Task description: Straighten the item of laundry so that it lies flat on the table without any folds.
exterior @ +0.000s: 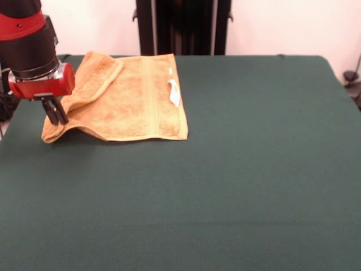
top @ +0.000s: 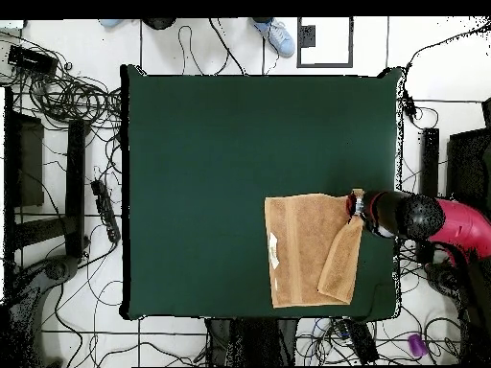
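Because most of the near half of the large dark green cloth-covered tabletop (exterior: 225, 197) lies bare, the work sits toward its far side, close to my base. Nearest in that patch is the low corner of the small golden-orange terry hand towel (exterior: 141, 101), and that is where my gripper (exterior: 56, 114) hangs: its two dark fingers (exterior: 60, 113) stand close together with the towel's corner at their tips, so I judge them pinched on the cloth, though the grip itself is too small to see for sure. That corner bulges slightly off the tabletop, which fits a pinch that lifts it.

Behind the gripper, a flap of the towel lies folded back over the main sheet, running diagonally from the held corner toward the far edge. From overhead the same flap shows as a narrow strip laid over the side of the towel nearest my red and black arm (top: 451, 222). I take it that I hold this corner in order to draw the flap outward and off the sheet.

Farther across, the rest of the towel lies flat, its woven band (exterior: 150, 96) running straight and its small white tag (exterior: 174, 93) turned up near the hem. The far edge of the towel lies close to the tabletop's far edge.
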{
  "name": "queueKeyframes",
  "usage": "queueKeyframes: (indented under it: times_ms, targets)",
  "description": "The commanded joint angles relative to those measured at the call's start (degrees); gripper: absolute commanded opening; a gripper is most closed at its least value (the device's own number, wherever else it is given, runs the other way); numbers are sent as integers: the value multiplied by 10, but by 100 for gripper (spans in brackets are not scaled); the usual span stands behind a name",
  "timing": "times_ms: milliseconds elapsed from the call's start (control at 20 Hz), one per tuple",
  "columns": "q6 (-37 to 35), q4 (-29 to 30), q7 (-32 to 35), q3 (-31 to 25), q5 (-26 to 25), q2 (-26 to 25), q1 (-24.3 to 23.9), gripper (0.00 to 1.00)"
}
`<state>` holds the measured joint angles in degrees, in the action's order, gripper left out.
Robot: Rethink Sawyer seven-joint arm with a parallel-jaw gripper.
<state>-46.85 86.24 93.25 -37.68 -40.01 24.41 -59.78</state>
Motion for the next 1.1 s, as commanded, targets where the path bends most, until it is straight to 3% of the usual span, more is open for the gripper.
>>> queueKeyframes:
  times_ms: [50, 750, 1100]
  targets:
    - [-92, -15, -205, -48, 19, -35, 26, 0]
    - [-44, -9, -195, -49, 11, -66, 25, 0]
    - [-85, -49, -258, -60, 15, -95, 27, 0]
